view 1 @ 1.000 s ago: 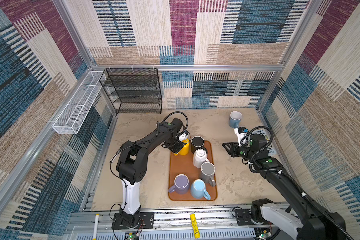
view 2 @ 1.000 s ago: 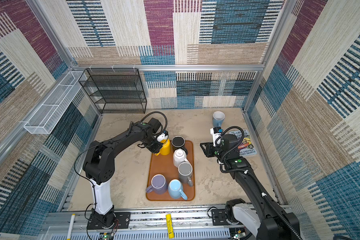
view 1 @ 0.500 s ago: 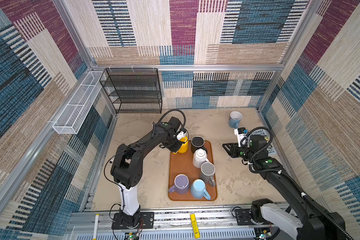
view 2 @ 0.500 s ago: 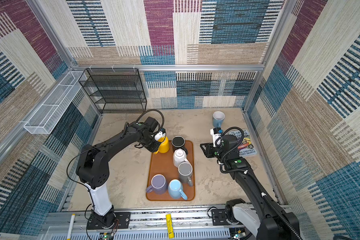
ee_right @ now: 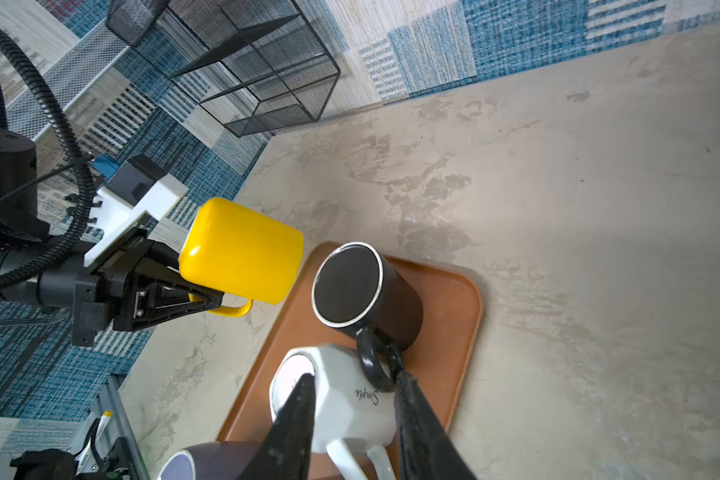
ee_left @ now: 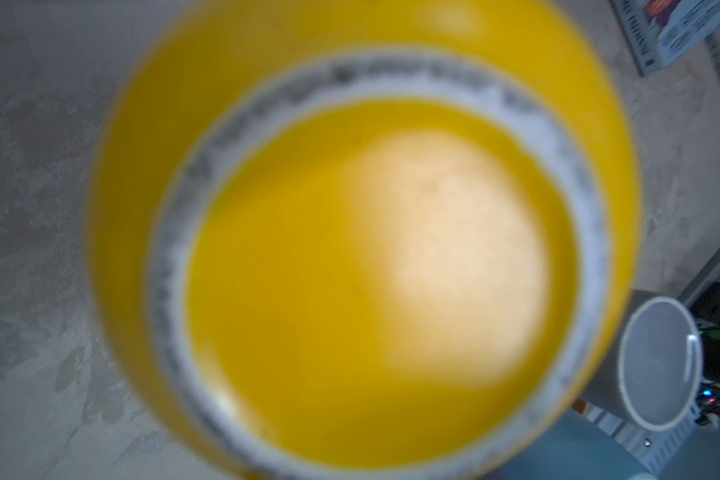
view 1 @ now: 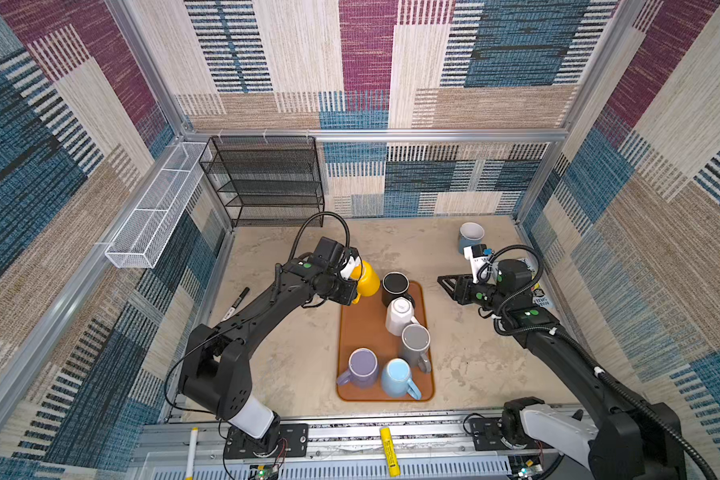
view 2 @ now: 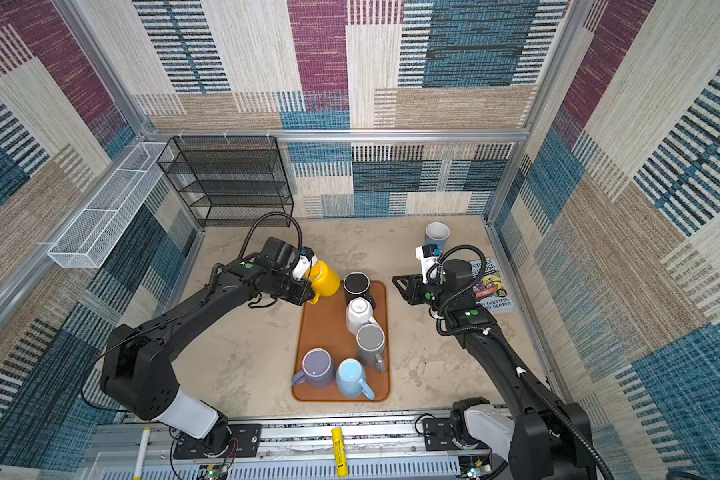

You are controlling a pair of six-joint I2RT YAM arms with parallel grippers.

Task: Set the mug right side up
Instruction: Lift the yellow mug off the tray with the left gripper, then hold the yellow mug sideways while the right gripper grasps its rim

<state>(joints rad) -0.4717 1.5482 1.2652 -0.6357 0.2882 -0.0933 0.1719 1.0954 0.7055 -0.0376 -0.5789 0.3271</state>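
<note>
Left gripper (ee_right: 217, 301) is clamped tight on the handle of the yellow mug (ee_right: 242, 253), with only the handle between the jaws. The mug looks lifted, lying about on its side at the back left corner of the tray (view 1: 344, 332). Its base is toward the wrist and its mouth points toward the tray. The left wrist view is blurred and shows the mug's base ring filling most of the frame.

On the tray are 5 more mugs, all base up: black mug (view 1: 395, 286) closest to the yellow one, then white mug (view 1: 400, 316), grey mug (view 1: 414, 343), purple mug (view 1: 362, 365) and light blue mug (view 1: 398, 376).

Right gripper (view 1: 443, 283) is partly open and empty, hovering near the tray's right edge, apart from everything.

Risks:
- The grip is on the handle only, so the body can swing or slip down as the wrist rolls.
- The black mug is just beside the yellow mug, so finishing the turn there could clip it.
- Setting the base on the tray's raised rim could tip the mug over.
- Releasing before the base sits flat would drop it on ceramic.
</note>
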